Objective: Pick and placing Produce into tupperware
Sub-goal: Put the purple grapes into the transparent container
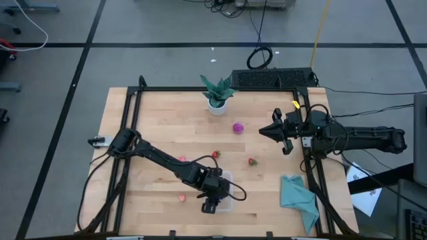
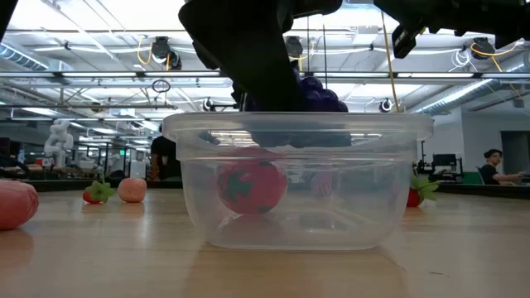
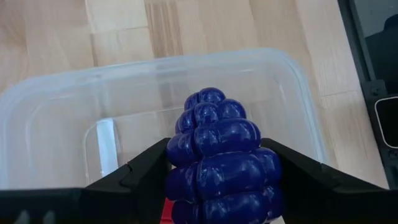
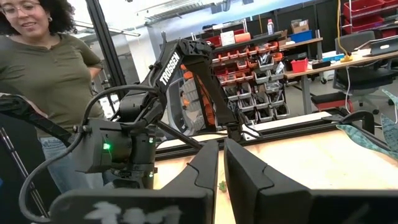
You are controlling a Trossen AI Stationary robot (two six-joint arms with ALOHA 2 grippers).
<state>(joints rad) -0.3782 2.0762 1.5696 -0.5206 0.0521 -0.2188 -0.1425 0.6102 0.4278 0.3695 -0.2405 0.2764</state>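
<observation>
lumpy dark purple grapes over clear tupperware.

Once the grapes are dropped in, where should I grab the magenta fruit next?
Take the magenta fruit from straight above, fingers either side of its middle. It looks round and sits alone on open table, so any finger angle should work. The idle right gripper is nearest.

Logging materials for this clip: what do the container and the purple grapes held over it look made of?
Container: clear, colourless plastic, smooth and slightly glossy; the wood table shows through its walls.
Grapes: probably moulded rubber or soft plastic, since the dark purple lobes are fused into one shiny lump; the left hand clamps them on both sides.
</observation>
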